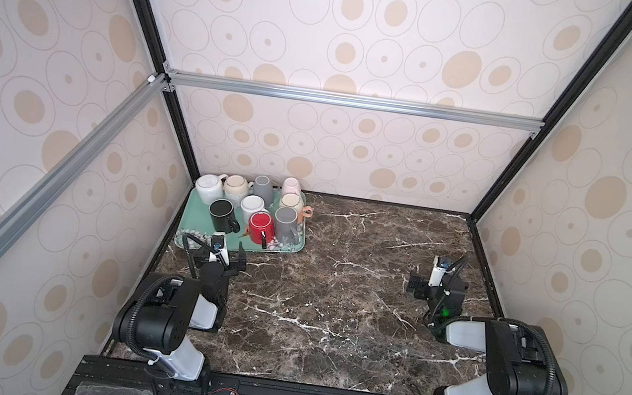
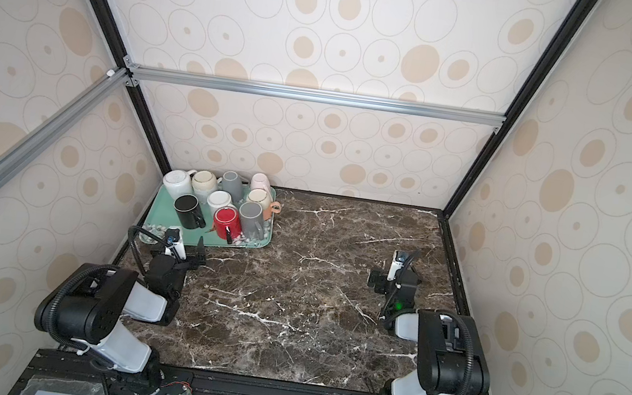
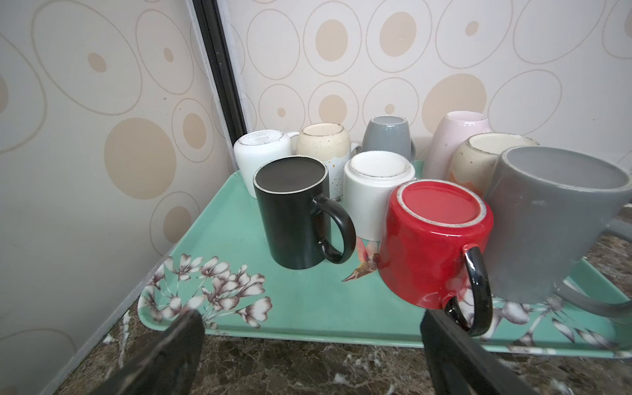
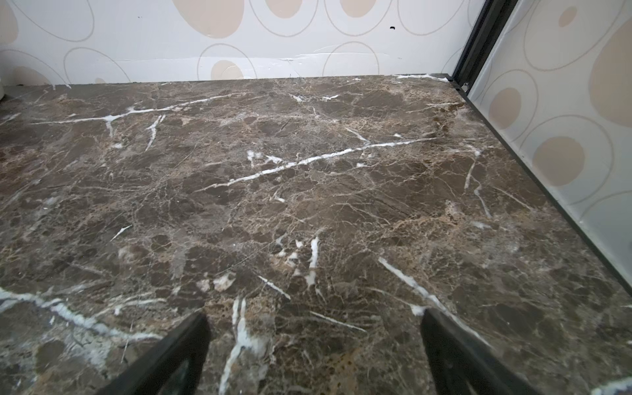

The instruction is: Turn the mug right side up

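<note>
A green flowered tray (image 1: 195,220) (image 3: 225,239) sits on the marble desk (image 1: 334,293), and nine mugs crowd it, every one bottom up. Along the tray's near side, from the left, stand a black mug (image 1: 222,212) (image 3: 294,212), then a red mug (image 1: 261,224) (image 3: 434,239) with a black handle turned toward the tray's near edge, then a grey mug (image 1: 286,219) (image 3: 554,222) just beside it. The other mugs, white, cream, grey and pink, are packed behind these toward the tray's far side. The left pincer (image 1: 229,252) (image 3: 310,318) hangs just in front of the tray's near edge, jaws spread wide and holding nothing, facing the black and red mugs. Well to the right of the tray, the right pincer (image 1: 417,284) (image 4: 314,321) sits low over bare desk, jaws also spread wide and empty.
</note>
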